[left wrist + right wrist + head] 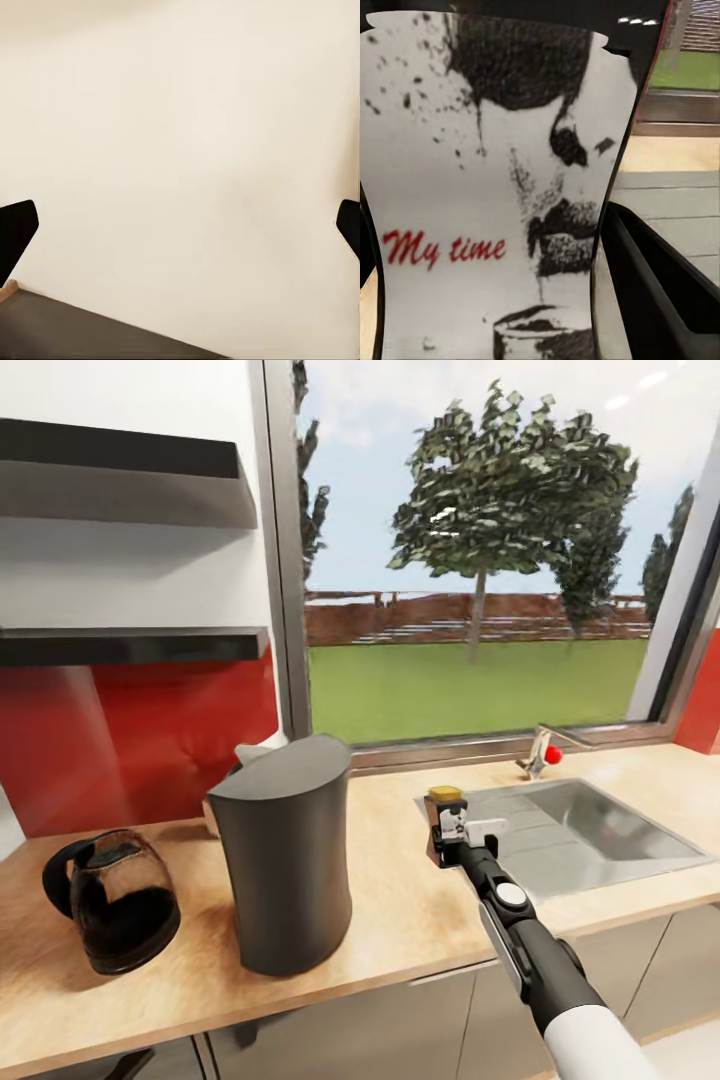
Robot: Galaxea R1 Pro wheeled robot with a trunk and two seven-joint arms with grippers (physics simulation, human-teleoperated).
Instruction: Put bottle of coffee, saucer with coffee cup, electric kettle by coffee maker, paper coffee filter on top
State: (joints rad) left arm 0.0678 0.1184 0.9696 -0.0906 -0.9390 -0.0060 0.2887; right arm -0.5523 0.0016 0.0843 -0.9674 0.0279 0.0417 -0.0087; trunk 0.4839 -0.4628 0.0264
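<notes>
A coffee bottle (pixel 446 807) with a yellow lid is upright at the sink's left rim, with my right gripper (pixel 450 838) shut on it. Up close its white label (pixel 487 195) reads "My time", and one black finger (pixel 660 277) shows beside it. I cannot tell whether the bottle rests on the countertop (pixel 400 920). A tall dark grey coffee maker (pixel 285 860) stands left of the bottle. Further left is the glass electric kettle, dark inside. Something white (pixel 258 750) peeks out behind the coffee maker. My left gripper (pixel 180 229) is open, facing a cream wall.
A steel sink (pixel 600 830) with a faucet (pixel 540 755) and red knob lies right of the bottle. Two dark wall shelves (pixel 130 645) hang above the counter's left part, above a red backsplash (pixel 150 740). A large window is behind the counter.
</notes>
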